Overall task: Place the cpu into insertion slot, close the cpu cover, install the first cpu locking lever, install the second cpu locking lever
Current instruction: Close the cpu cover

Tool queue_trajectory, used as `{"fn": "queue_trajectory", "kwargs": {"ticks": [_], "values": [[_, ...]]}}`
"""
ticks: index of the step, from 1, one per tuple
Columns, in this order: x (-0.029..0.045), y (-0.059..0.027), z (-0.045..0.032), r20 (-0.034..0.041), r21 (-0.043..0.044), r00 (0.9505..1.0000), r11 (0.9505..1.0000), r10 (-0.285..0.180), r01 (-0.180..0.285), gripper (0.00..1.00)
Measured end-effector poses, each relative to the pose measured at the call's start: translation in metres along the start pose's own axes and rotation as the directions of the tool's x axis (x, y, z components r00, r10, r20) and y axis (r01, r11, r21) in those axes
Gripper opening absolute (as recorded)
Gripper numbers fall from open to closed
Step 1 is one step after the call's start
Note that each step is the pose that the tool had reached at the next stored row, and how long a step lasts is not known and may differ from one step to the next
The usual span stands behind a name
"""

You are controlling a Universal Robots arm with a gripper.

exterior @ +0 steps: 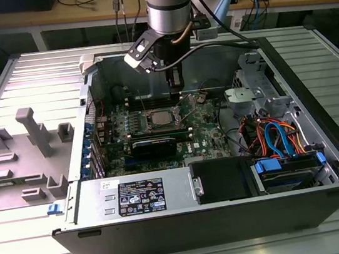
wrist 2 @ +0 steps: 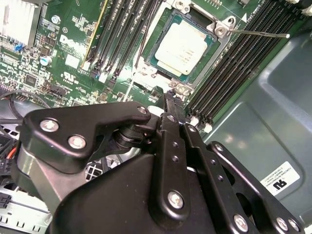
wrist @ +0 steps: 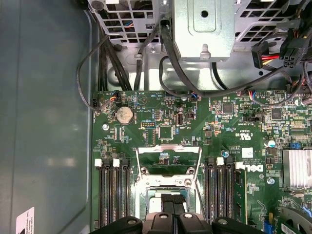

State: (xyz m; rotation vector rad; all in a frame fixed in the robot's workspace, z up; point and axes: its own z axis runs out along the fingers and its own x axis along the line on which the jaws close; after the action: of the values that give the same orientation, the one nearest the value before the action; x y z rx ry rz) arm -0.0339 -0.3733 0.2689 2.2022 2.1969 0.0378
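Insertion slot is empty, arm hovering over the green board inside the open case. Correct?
No. The insertion slot holds the cpu, silver top up, as the second wrist view shows. The arm does hover over the green board inside the open case.

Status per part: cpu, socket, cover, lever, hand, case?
Silver-grey square cpu: seated in the slot.
Black-rimmed square insertion slot: filled by the chip.
Thin silver cpu cover frame: flipped open, not over the chip.
Thin wire locking lever: unlatched, sticking out over the memory slots.
Black hand: shut, holding nothing, at the slot's edge.
Dark computer case: lying flat, side open.
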Motion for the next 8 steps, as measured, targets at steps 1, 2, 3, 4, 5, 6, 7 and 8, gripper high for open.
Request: {"fn": "queue_trajectory", "kwargs": {"ticks": [1,2,3,4,5,6,7,8], "values": [[0.0000,0.0000,-0.0003,0.0000,0.0000,1.0000,1.0000,0.000,0.000,0.11],[-0.0001,0.0000,-0.0005,0.0001,0.0001,1.0000,1.0000,0.000,0.000,0.11],[-0.0001,0.0000,-0.0005,0.0002,0.0000,1.0000,1.0000,0.000,0.000,0.11],[-0.0001,0.0001,-0.0005,0.0005,0.0001,1.0000,1.0000,0.000,0.000,0.11],[-0.0001,0.0002,-0.0005,0.0005,0.0001,1.0000,1.0000,0.000,0.000,0.11],[-0.0001,0.0003,-0.0005,0.0005,0.0001,1.0000,1.0000,0.000,0.000,0.11],[-0.0001,0.0005,-0.0005,0.0004,0.0001,1.0000,1.0000,0.000,0.000,0.11],[-0.0001,0.0010,-0.0005,0.0005,0.0001,1.0000,1.0000,0.000,0.000,0.11]]}}
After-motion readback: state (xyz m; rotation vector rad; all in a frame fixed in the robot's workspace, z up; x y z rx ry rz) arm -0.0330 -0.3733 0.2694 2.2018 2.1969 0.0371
